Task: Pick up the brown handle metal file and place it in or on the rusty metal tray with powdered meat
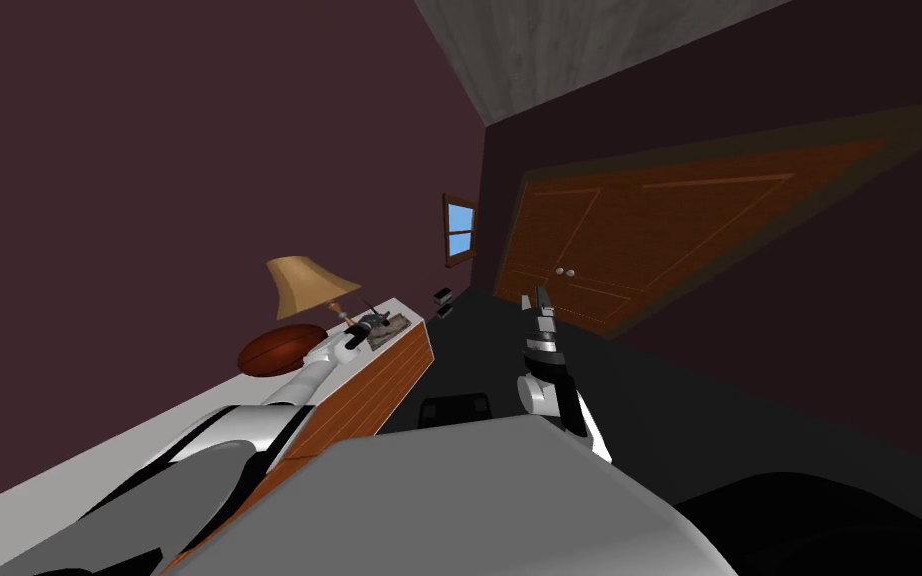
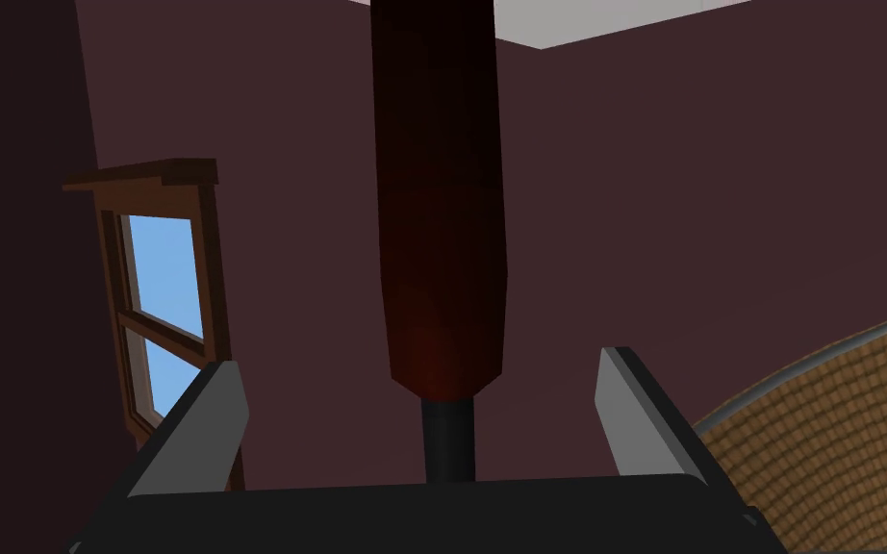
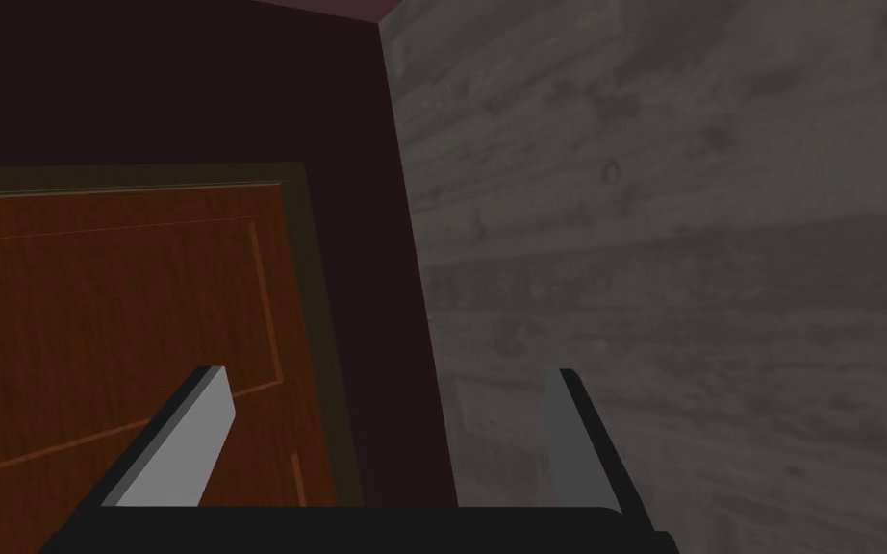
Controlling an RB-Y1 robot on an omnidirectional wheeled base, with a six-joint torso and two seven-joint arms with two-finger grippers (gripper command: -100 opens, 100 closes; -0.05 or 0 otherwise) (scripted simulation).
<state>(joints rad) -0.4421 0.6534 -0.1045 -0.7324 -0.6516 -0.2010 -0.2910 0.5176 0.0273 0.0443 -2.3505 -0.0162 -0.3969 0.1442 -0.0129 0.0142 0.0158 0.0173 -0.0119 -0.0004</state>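
Left gripper (image 2: 420, 365) fingers spread, straddling file (image 2: 442, 240) brown handle, no contact. File at tray (image 1: 404, 326), beside lamp (image 1: 309, 283). Likely release step: withdraw straight, don't snag handle. Right gripper (image 3: 384, 377) spread, idle.

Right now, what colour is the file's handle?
The handle is dark reddish brown; the left wrist view shows it best.
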